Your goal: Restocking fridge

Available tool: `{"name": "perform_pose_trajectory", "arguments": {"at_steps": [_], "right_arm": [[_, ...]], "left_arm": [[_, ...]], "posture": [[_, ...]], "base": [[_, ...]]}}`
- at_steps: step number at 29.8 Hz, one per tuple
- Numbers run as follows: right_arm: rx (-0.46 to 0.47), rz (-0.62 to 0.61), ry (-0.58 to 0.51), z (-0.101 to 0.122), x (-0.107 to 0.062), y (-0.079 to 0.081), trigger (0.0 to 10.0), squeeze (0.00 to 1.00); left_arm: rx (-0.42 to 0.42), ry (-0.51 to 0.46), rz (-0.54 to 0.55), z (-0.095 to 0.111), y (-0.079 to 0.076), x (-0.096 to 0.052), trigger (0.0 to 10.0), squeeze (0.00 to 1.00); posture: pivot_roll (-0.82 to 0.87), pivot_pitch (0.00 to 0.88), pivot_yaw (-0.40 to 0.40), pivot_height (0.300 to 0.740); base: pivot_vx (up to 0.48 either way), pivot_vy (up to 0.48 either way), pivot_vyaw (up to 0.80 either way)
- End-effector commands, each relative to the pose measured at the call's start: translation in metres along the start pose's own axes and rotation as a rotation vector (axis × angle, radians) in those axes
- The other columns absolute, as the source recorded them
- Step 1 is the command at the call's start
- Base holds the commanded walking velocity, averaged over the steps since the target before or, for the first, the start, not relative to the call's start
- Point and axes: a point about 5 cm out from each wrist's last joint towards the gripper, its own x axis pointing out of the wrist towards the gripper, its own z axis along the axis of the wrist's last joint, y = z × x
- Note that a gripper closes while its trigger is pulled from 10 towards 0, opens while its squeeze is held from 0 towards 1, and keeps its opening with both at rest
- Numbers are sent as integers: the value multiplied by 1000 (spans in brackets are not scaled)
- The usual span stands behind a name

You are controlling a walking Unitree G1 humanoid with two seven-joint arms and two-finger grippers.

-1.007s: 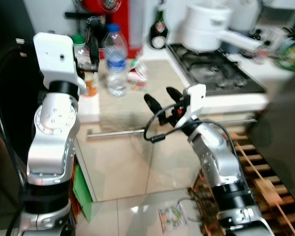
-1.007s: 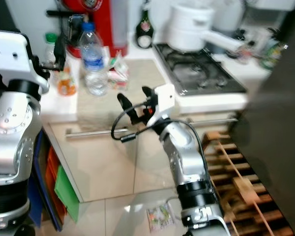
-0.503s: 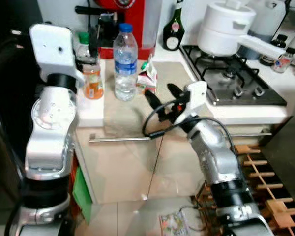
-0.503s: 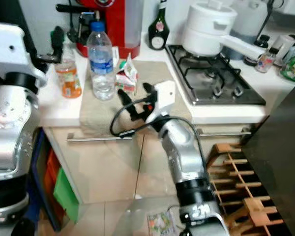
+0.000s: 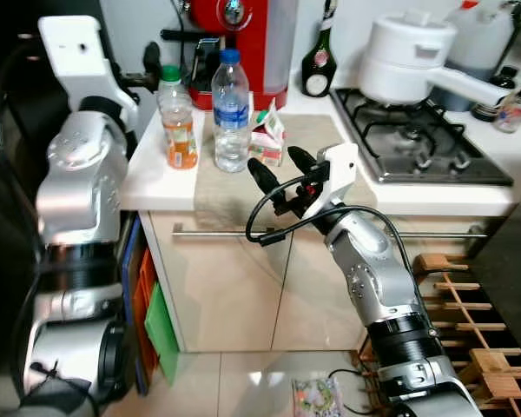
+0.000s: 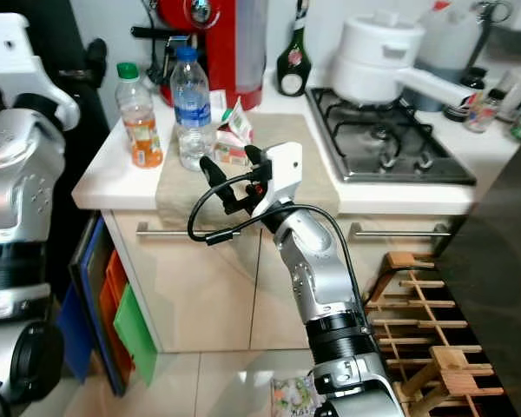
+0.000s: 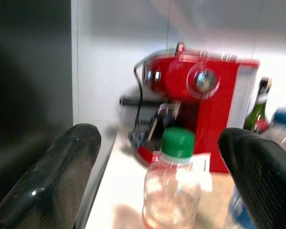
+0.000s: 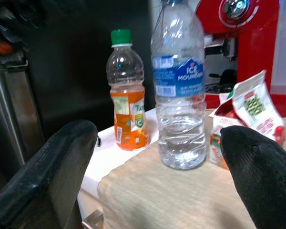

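The right gripper [image 6: 230, 169] hovered wide open and empty at the bench's [image 6: 113, 178] front edge, facing the water bottle [image 6: 189, 109]. The left gripper [image 7: 157, 181], also open, framed the juice bottle [image 6: 139, 115]. Both tall, close-standing bottles could topple if nudged.

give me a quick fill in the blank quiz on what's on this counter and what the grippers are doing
1. The orange drink bottle has a ____ cap.
2. The water bottle stands between the orange drink bottle and the ____.
3. The right gripper, aimed at the water bottle, has its fingers ____.
4. Behind the bottles stands a ____ coffee machine.

Missing words: green; carton; open; red
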Motion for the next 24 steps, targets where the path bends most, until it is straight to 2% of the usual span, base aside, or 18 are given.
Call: {"name": "perform_pose_trajectory", "arguments": {"at_steps": [1,2,4,5,6,7,8,9,10,12,13,15,16,17,18,19,21,24], "right_arm": [[-5,22,-6,2,1,5,10000,0],[-6,22,-5,1,0,6,10000,0],[-51,-19,-32,9,-8,6,10000,0],[-51,-19,-32,9,-8,6,10000,0],[-89,-35,-46,14,-14,6,10000,0],[-89,-35,-46,14,-14,6,10000,0],[-185,-89,-45,20,-33,4,10000,0],[-222,-124,-32,19,-47,2,10000,0],[-222,-124,-32,19,-47,2,10000,0],[-254,-189,-30,20,-70,0,10000,0],[-263,-232,-44,22,-79,-3,10000,0],[-327,-325,-89,27,-94,-11,10000,0],[-355,-351,-107,29,-98,-13,10000,0],[-384,-345,-141,32,-100,-12,10000,0],[-401,-336,-163,34,-101,-11,10000,0],[-415,-341,-178,37,-101,-11,10000,0],[-427,-367,-189,39,-100,-13,10000,0],[-458,-361,-189,39,-92,-15,10000,0]], "left_arm": [[52,-17,-18,5,-2,2,10000,0],[66,-29,-20,8,-3,1,10000,0],[88,-106,-17,18,0,-22,10000,0],[88,-106,-17,18,0,-22,10000,0],[116,-130,-23,20,1,-35,10000,0],[116,-130,-23,20,1,-35,10000,0],[191,-155,-62,18,-2,-68,10000,0],[198,-112,-87,9,-5,-86,10000,0],[198,-112,-87,9,-5,-86,10000,0],[180,-36,-118,-8,-10,-118,10000,0],[133,-36,-163,-12,-15,-133,10000,0],[157,-105,-188,-13,-24,-166,10000,0],[169,-130,-185,-13,-26,-177,10000,0],[128,-125,-97,-19,-23,-185,10000,0],[90,-113,-30,-24,-20,-189,10000,0],[88,-103,24,-26,-18,-191,10000,0],[110,-107,54,-26,-18,-190,10000,0],[133,-121,93,-20,-14,-176,10000,0]], "posture": [[-36,0,5,740],[-40,0,10,740],[-53,0,32,740],[-53,0,32,740],[-53,0,32,740],[-53,0,32,740],[-23,0,5,740],[-13,0,-2,740],[-13,0,-2,740],[0,0,-15,740],[5,0,-27,740],[10,0,-45,740],[13,0,-51,740],[11,0,-57,740],[9,0,-60,740],[12,0,-77,740],[13,0,-83,740],[12,0,-83,740]], "base": [[0,0,0],[0,0,0],[0,0,0],[0,0,0],[0,0,0],[0,0,0],[0,0,0],[0,0,0],[0,0,0],[0,0,0],[0,0,0],[0,0,0],[0,0,0],[0,0,0],[0,0,0],[0,0,0],[0,0,0],[0,96,0]]}}
